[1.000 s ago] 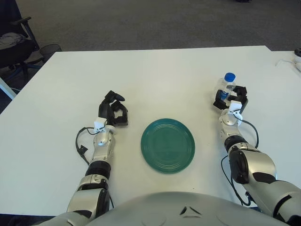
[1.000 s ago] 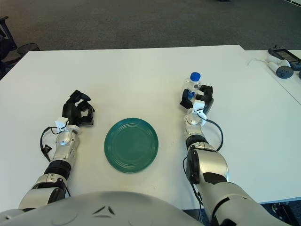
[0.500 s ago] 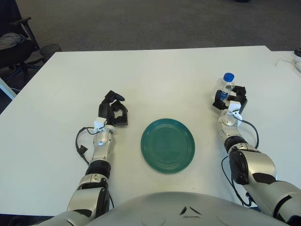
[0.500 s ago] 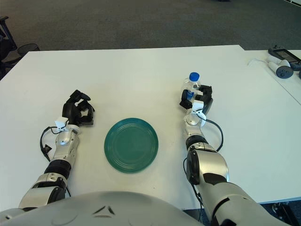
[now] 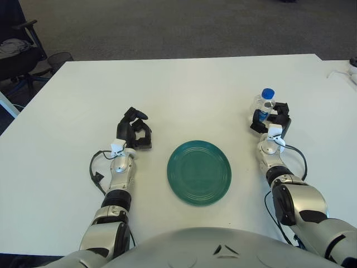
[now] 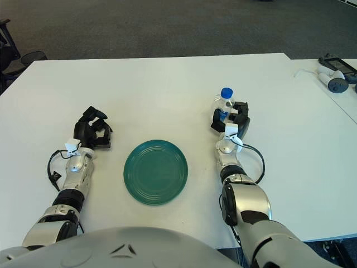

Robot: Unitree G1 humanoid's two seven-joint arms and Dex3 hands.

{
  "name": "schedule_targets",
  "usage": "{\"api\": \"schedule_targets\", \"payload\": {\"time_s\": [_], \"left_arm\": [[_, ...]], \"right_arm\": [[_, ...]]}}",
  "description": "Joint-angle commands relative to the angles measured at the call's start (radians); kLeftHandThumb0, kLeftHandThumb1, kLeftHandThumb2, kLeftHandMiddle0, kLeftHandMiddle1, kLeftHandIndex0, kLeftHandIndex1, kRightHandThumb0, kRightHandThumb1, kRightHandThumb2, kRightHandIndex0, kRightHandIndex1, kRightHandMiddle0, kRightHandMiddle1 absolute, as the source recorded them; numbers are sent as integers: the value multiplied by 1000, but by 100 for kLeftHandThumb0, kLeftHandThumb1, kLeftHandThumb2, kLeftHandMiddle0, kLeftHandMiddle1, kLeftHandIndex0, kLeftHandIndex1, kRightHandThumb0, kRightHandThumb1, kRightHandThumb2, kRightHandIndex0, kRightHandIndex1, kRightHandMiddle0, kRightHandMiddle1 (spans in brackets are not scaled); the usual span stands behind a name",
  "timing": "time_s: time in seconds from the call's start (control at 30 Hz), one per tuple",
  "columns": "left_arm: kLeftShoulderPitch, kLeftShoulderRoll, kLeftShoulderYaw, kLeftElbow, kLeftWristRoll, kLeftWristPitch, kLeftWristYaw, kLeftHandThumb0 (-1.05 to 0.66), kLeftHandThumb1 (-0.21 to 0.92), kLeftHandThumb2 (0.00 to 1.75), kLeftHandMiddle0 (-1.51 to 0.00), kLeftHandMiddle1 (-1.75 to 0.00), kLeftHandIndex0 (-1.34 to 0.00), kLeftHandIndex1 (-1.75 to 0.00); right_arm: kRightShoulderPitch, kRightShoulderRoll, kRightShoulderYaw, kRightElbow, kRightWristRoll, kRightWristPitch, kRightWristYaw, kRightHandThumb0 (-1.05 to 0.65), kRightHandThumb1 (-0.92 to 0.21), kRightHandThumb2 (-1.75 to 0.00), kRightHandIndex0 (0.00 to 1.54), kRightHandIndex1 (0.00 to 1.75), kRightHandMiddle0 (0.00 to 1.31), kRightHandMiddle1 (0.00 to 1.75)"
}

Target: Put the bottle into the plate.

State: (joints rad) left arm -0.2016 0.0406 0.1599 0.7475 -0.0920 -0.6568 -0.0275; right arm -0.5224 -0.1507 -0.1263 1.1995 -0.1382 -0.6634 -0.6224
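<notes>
The right hand (image 6: 230,118) is gripping the small blue-capped water bottle (image 6: 223,103), holding it upright to the right of the green plate (image 6: 155,171) and well apart from it. The plate is sitting bare, so carrying over and setting down remain. The left hand (image 6: 92,133) is showing left of the plate, fingers curled around nothing.

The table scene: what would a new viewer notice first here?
The green plate lies at the near middle of the white table. To its right, the right hand is closed on a clear bottle with a blue cap. The left hand shows left of the plate, curled and holding nothing.
</notes>
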Motion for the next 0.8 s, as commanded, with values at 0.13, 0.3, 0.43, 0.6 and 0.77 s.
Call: {"api": "schedule_targets", "payload": {"time_s": [0.13, 0.3, 0.43, 0.6, 0.77], "left_arm": [[75, -15, -3, 72, 13, -13, 1, 0, -5, 171, -91, -165, -67, -175], [78, -21, -11, 61, 30, -16, 20, 0, -5, 171, -90, -167, -67, -175], [80, -22, -18, 53, 45, -6, 40, 0, -6, 172, -90, -168, -68, -175], [83, -24, -25, 42, 55, 15, 57, 0, -6, 172, -90, -168, -68, -175], [82, -29, -28, 38, 57, 19, 66, 0, -6, 172, -90, -168, -68, -175]], "right_arm": [[95, 41, 54, -182, -31, -49, 49, -10, -21, -143, 129, 175, 113, 175], [152, 59, 79, -337, -66, -24, 49, -12, -21, -142, 130, 175, 113, 175], [205, 65, 96, -457, -83, 3, 78, -13, -21, -141, 133, 175, 112, 175], [283, 70, 116, -632, -81, 44, 156, -14, -21, -140, 134, 175, 111, 175], [330, 71, 129, -753, -70, 94, 229, -14, -21, -140, 135, 175, 111, 175]]}}
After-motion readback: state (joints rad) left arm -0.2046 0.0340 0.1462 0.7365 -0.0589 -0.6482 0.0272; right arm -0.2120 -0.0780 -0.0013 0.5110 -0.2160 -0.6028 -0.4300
